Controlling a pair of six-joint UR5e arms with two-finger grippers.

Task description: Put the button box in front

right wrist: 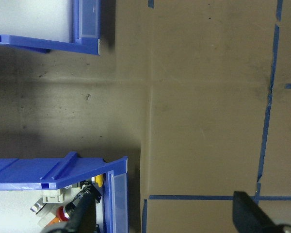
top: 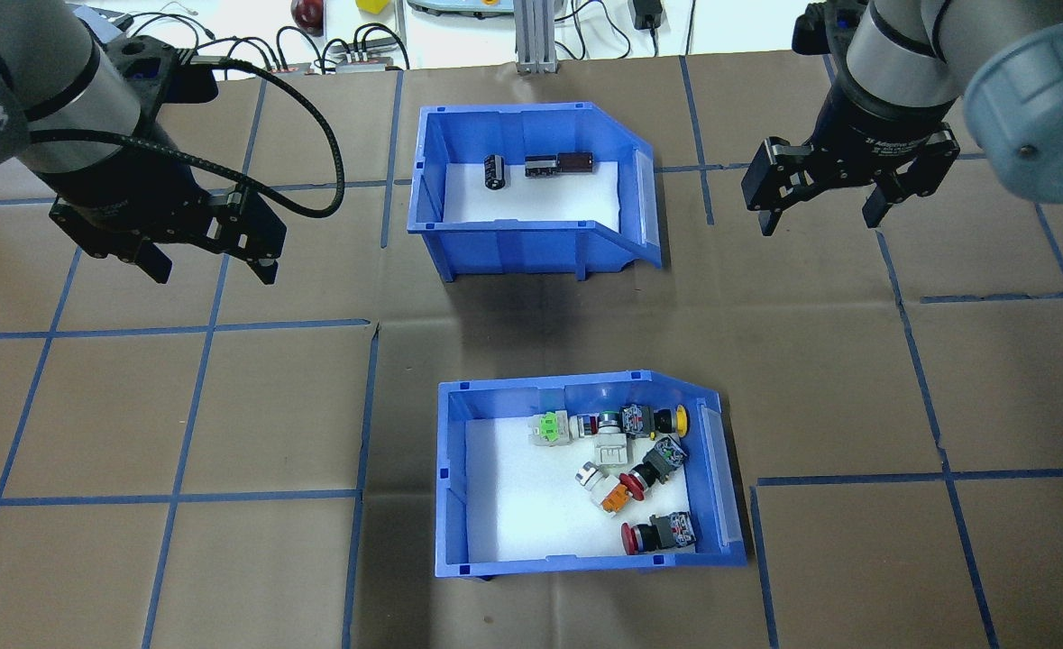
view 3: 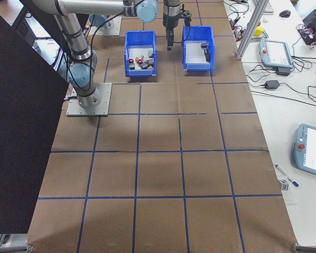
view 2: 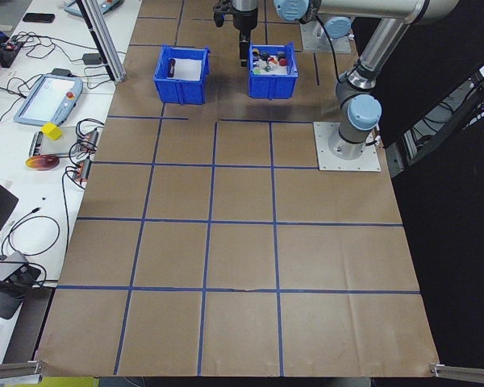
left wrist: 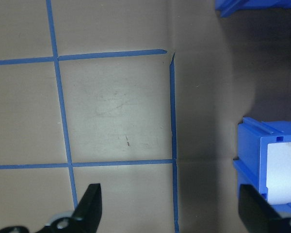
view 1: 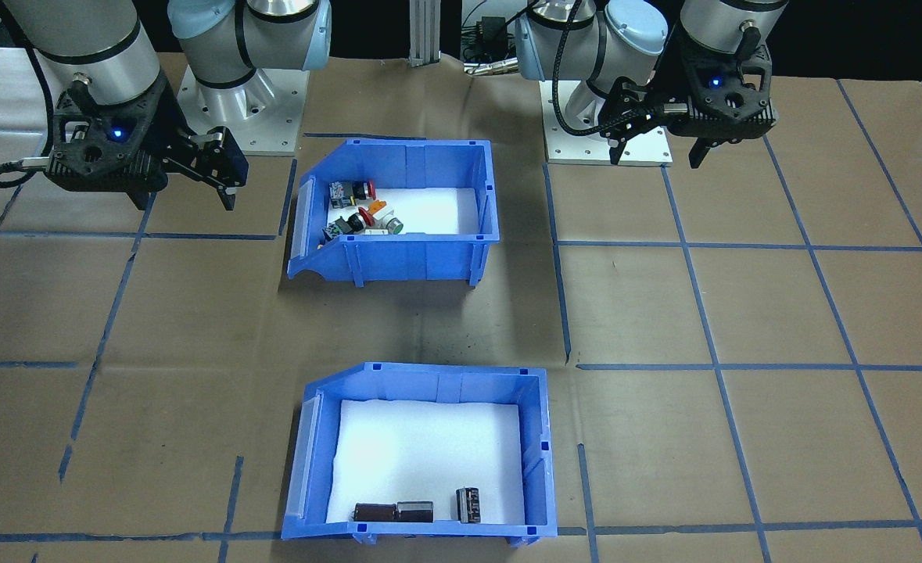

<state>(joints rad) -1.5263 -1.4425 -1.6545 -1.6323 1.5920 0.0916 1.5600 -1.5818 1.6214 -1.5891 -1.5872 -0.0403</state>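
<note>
You see the button box (top: 459, 469) standing on the brown paper table (top: 224, 406), on the side near the robot's base, roughly midway between the two arms. It is a blue plastic bin with a white foam liner, and the push-button switches (top: 626, 460) lie in a heap toward its sloped open end, with red, orange, yellow and green caps among them. In the overhead view this open end points to the right.

The second blue bin (top: 432, 198) stands farther from the robot, well apart from the button box, with a strip of bare paper between them. It holds only a few small dark parts (top: 558, 163) near its far wall.

The left gripper (top: 206, 266) hangs above the table to the left of the two bins, and its jaws stand wide apart with nothing between them. In its wrist view you see the two black fingertips (left wrist: 89, 206) at the lower edge and only a corner of the button box (left wrist: 274, 170).

The right gripper (top: 821, 216) hangs on the other side, near the open end of the second bin, touching neither bin. Its fingers are also spread and empty.

Blue tape lines (top: 179, 324) mark a grid on the paper.
</note>
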